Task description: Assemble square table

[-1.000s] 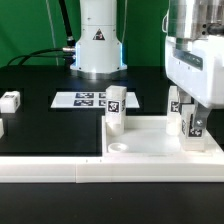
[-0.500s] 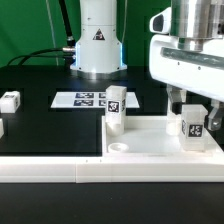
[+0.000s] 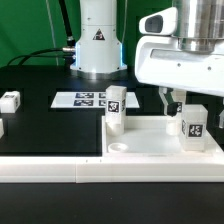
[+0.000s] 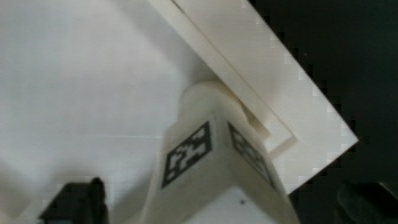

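Note:
The square table's white slab [image 3: 150, 142] lies flat at the exterior view's right, with a round socket [image 3: 118, 147] showing at its near corner. Three white tagged legs stand upright on it, one at its left corner [image 3: 116, 108] and two at its right [image 3: 194, 126]. My gripper [image 3: 173, 107] hangs open around the top of the near right leg, holding nothing. In the wrist view that leg [image 4: 222, 150] rises close below me beside the slab's rim [image 4: 240, 60], and a dark finger [image 4: 75, 200] shows on either side of it.
Two loose legs [image 3: 10, 100] [image 3: 2, 127] lie on the black table at the exterior view's left. The marker board [image 3: 85, 98] lies behind the slab, in front of the arm's base [image 3: 98, 45]. A long white border wall [image 3: 90, 171] runs along the front.
My gripper has opened wider around the near right leg. The leg stays standing on the slab.

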